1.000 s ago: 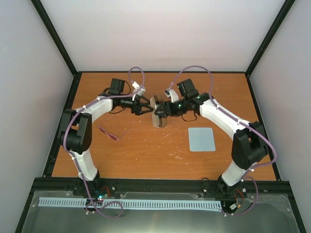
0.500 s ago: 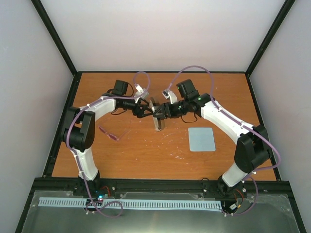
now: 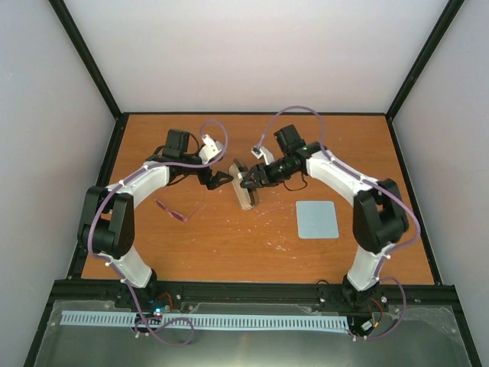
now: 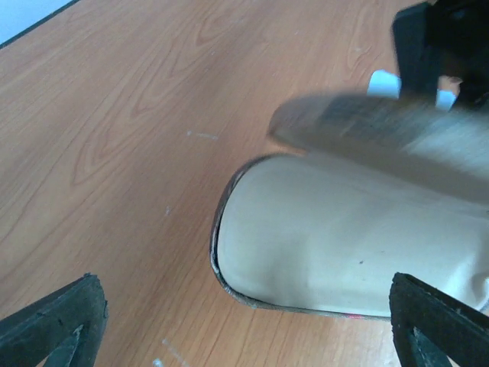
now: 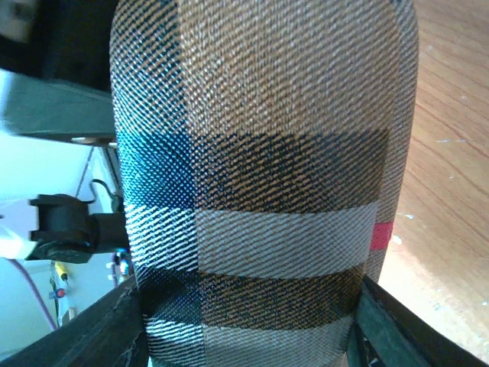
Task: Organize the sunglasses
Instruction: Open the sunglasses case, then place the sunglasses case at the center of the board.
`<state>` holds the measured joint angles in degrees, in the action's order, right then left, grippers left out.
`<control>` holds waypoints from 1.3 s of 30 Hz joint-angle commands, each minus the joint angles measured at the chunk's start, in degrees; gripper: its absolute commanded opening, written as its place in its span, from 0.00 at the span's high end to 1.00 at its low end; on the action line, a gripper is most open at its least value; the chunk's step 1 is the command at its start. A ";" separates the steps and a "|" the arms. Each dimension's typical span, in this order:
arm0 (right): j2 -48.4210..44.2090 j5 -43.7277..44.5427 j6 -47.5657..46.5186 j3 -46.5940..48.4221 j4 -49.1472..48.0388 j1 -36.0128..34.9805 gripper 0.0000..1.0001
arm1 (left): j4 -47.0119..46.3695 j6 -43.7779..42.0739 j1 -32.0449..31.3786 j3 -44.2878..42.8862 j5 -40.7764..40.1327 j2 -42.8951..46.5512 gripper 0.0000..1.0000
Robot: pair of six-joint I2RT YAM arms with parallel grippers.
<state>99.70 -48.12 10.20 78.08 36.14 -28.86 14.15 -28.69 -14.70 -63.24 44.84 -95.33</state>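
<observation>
The sunglasses point(image 3: 174, 211), thin with a pinkish-red frame, lie on the table left of centre, below the left arm. The tan plaid case point(image 3: 247, 194) is held above the table's middle. In the left wrist view its pale lining point(image 4: 351, 245) shows, with the lid point(image 4: 382, 126) raised above it. My right gripper point(image 3: 251, 179) is shut on the case; the plaid shell point(image 5: 260, 168) fills the space between its fingers point(image 5: 412, 336). My left gripper point(image 3: 219, 178) is open and empty, just left of the case, and not touching it point(image 4: 244, 294).
A flat pale blue cloth point(image 3: 316, 219) lies to the right of the case. Black frame rails run along the table's edges, with pale walls behind and at both sides.
My left gripper reached the case half a second ago and has since drawn back to the left. My right gripper has stayed on the case, which has shifted slightly.
</observation>
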 commanded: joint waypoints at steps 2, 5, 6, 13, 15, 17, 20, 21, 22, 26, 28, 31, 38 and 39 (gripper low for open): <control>9.63 -0.89 -7.07 5.42 6.39 0.48 0.89 | -0.39 -3.78 0.99 0.58 -4.11 -0.54 0.01; 14.32 -0.01 -8.39 7.42 7.72 0.49 0.89 | -0.33 -4.37 1.35 0.57 -5.12 -0.82 0.01; 15.82 -0.06 -8.81 8.17 8.18 0.60 0.89 | -0.23 -4.48 1.48 0.58 -5.33 -0.77 0.00; 22.71 -0.31 -9.69 11.34 8.58 2.13 0.80 | 0.49 -4.29 2.87 0.88 -5.52 -0.32 0.01; 23.59 -0.13 -9.88 11.72 8.75 2.90 0.73 | 0.40 -4.21 2.99 1.14 -5.60 -0.06 0.01; 24.16 -0.16 -10.14 11.95 8.93 3.79 0.68 | 0.38 -4.19 3.01 1.34 -5.71 -0.13 0.00; 24.30 -0.25 -10.27 11.97 8.95 4.59 0.55 | 0.12 -4.11 3.01 1.63 -5.73 -0.20 0.01; 24.30 -0.15 -10.39 11.97 9.10 4.69 0.54 | 0.06 -4.00 3.01 1.65 -5.66 -0.21 0.01; 24.38 -0.12 -10.58 11.93 9.22 4.69 0.52 | -0.07 -3.96 2.97 1.63 -5.50 -0.37 0.01; 25.13 -0.20 -11.05 12.06 9.63 4.86 0.47 | -0.33 -3.40 3.02 1.46 -5.20 -0.63 0.01; 25.48 -0.09 -11.23 12.06 9.65 4.86 0.43 | -0.42 -3.26 3.01 1.45 -5.20 -0.65 0.01; 26.07 -0.07 -11.46 12.13 9.89 4.88 0.40 | -0.37 -3.04 3.01 1.46 -5.04 -0.82 0.00; 27.15 -0.33 -12.19 12.58 10.66 5.00 0.24 | -0.33 -2.63 3.01 1.50 -4.94 -0.91 0.00; 27.25 -0.17 -12.28 12.64 10.83 4.97 0.23 | -0.39 -2.53 3.01 1.53 -4.94 -0.91 0.01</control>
<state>125.08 -50.59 -0.12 90.45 45.63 -24.03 14.15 -31.62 -11.99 -61.52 39.13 -95.57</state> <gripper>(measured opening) 0.731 0.995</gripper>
